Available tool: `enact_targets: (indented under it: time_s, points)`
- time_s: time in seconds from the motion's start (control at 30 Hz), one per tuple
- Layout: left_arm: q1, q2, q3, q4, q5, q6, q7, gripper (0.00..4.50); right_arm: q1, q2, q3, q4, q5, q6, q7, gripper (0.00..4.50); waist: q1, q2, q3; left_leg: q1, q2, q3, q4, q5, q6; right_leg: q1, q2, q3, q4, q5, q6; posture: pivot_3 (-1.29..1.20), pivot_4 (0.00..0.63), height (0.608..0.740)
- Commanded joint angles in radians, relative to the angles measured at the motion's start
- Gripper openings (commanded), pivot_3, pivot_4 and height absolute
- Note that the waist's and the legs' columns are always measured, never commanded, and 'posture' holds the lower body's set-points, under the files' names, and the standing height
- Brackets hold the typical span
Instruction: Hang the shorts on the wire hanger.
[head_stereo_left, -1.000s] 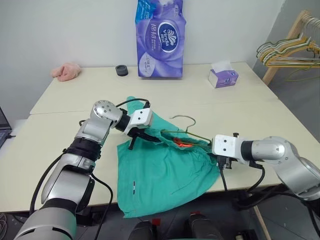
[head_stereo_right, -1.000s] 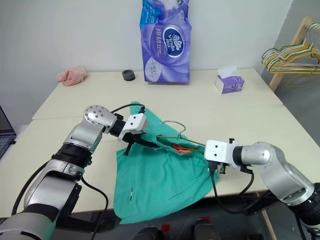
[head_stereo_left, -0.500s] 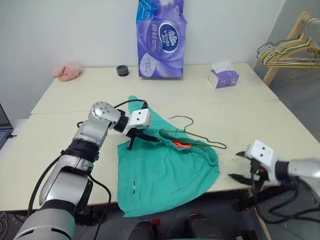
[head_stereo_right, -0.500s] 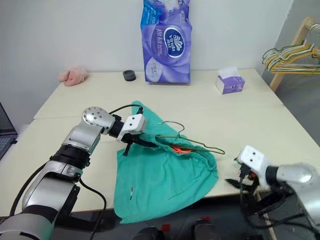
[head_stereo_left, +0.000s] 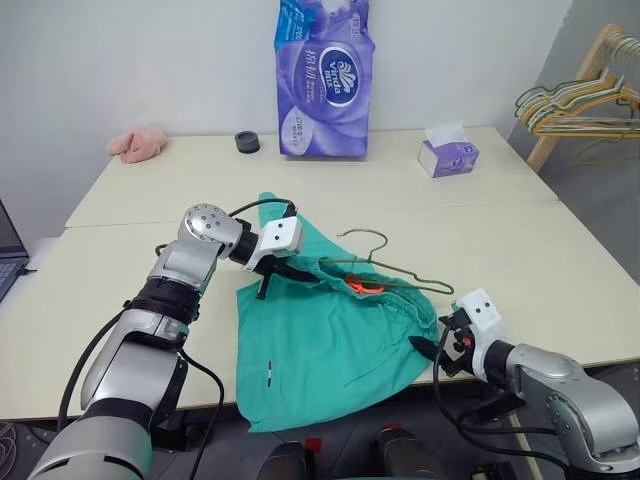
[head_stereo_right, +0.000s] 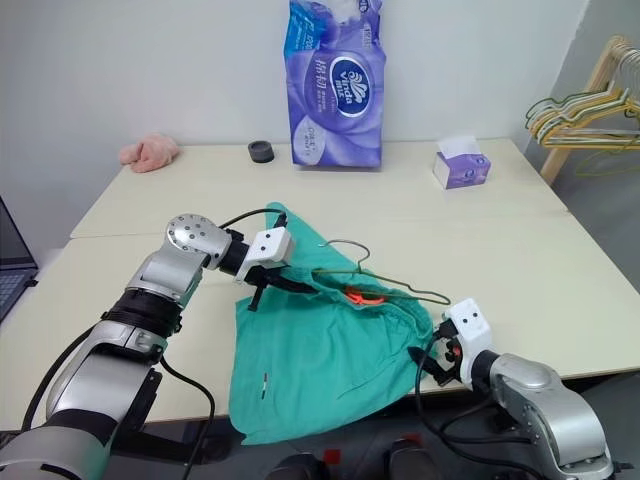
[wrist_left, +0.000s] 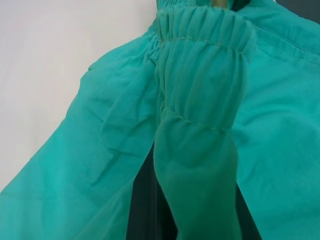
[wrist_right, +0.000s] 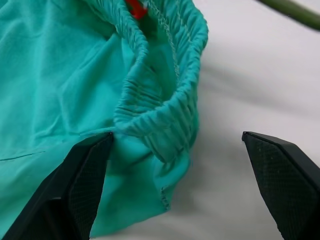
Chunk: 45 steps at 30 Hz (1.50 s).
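Observation:
The teal shorts (head_stereo_left: 330, 335) lie on the table with the hem hanging over the front edge. My left gripper (head_stereo_left: 288, 272) is shut on the left end of the gathered waistband (wrist_left: 200, 75). The wire hanger (head_stereo_left: 405, 274) lies across the waistband, its hook toward the back and its right tip poking out on the table. An orange drawstring (head_stereo_left: 365, 288) shows inside the waistband. My right gripper (head_stereo_left: 436, 346) is open at the shorts' right corner near the front edge. In the right wrist view its fingers (wrist_right: 85, 185) straddle the waistband's right end (wrist_right: 160, 110) without touching it.
A purple tissue pack (head_stereo_left: 322, 75), a small black round thing (head_stereo_left: 245, 141), a tissue box (head_stereo_left: 447, 155) and a pink cloth lump (head_stereo_left: 137, 143) sit along the back. A wooden rack of hangers (head_stereo_left: 575, 100) stands at the far right. A laptop edge (head_stereo_left: 6, 255) shows at the left.
My right gripper has opened, come off the waistband's right end, sunk toward the front edge and rolled over. The hanger's right tip now lies bare. The left gripper has kept still.

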<state>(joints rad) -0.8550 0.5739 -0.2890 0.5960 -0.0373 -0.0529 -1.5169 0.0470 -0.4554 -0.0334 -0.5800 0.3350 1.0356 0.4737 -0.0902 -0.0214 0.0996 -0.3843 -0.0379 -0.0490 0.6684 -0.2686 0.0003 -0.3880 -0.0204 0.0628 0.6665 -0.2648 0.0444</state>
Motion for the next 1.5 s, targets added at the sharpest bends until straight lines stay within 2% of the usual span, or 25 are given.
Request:
enact_targets:
  time_s: [0.03, 0.33, 0.37, 0.47, 0.7, 1.2, 1.5]
  points:
    - [-0.025, 0.009, 0.022, -0.012, -0.007, -0.008, 0.005, 0.00, -0.019, 0.016, 0.000, 0.000, 0.006, -0.005, -0.029, 3.52, 0.000, 0.000, 0.000, 0.000, 0.000, 0.000, 0.000, 0.000, 0.000, 0.000, 0.000, 0.000, 0.000, 0.000, 0.000, -0.15, 0.072, 0.740]
    - [-0.007, 0.042, 0.035, -0.032, -0.026, 0.018, -0.015, 0.00, -0.046, 0.033, -0.088, 0.021, 0.028, -0.015, -0.065, 0.24, -0.001, 0.000, 0.000, 0.000, 0.000, 0.000, 0.000, 0.000, 0.000, 0.000, 0.000, 0.000, 0.000, 0.000, 0.000, -0.15, 0.072, 0.740]
    - [-0.005, 0.047, 0.037, -0.038, -0.032, 0.028, -0.021, 0.00, -0.049, 0.031, -0.107, 0.022, 0.035, -0.010, -0.065, 0.03, -0.001, 0.000, 0.000, 0.000, 0.000, 0.000, 0.000, 0.000, 0.000, 0.000, 0.000, 0.000, 0.000, 0.000, 0.000, -0.15, 0.072, 0.740]
    - [-0.002, 0.068, 0.044, -0.065, -0.059, 0.076, -0.056, 0.00, -0.046, 0.007, -0.177, 0.033, 0.062, 0.004, -0.055, 0.03, -0.001, 0.000, 0.000, 0.000, 0.000, 0.000, 0.000, 0.000, 0.000, 0.000, 0.000, 0.000, 0.000, 0.000, 0.000, -0.15, 0.072, 0.740]
    - [0.008, 0.107, 0.025, -0.118, -0.093, 0.141, -0.097, 0.00, -0.030, -0.054, -0.253, 0.055, 0.109, 0.014, -0.033, 0.03, -0.006, 0.000, 0.000, 0.000, 0.000, 0.000, 0.000, 0.000, 0.000, 0.000, 0.000, 0.000, 0.000, 0.000, 0.000, -0.15, 0.070, 0.740]
    - [0.001, 0.121, 0.001, -0.142, -0.096, 0.164, -0.097, 0.00, -0.014, -0.052, -0.294, 0.074, 0.168, 0.046, -0.067, 0.03, -0.010, 0.000, 0.000, 0.000, 0.000, 0.000, -0.001, 0.000, 0.000, 0.000, 0.000, 0.000, 0.000, 0.000, 0.000, -0.16, 0.070, 0.740]
    - [-0.011, 0.106, -0.006, -0.056, -0.004, 0.047, -0.035, 0.00, -0.007, -0.146, -0.252, -0.054, 0.202, 0.052, -0.031, 0.03, -0.011, 0.000, 0.000, 0.000, 0.000, 0.001, -0.001, 0.000, 0.000, 0.000, 0.000, 0.000, 0.000, 0.000, 0.000, -0.16, 0.073, 0.740]
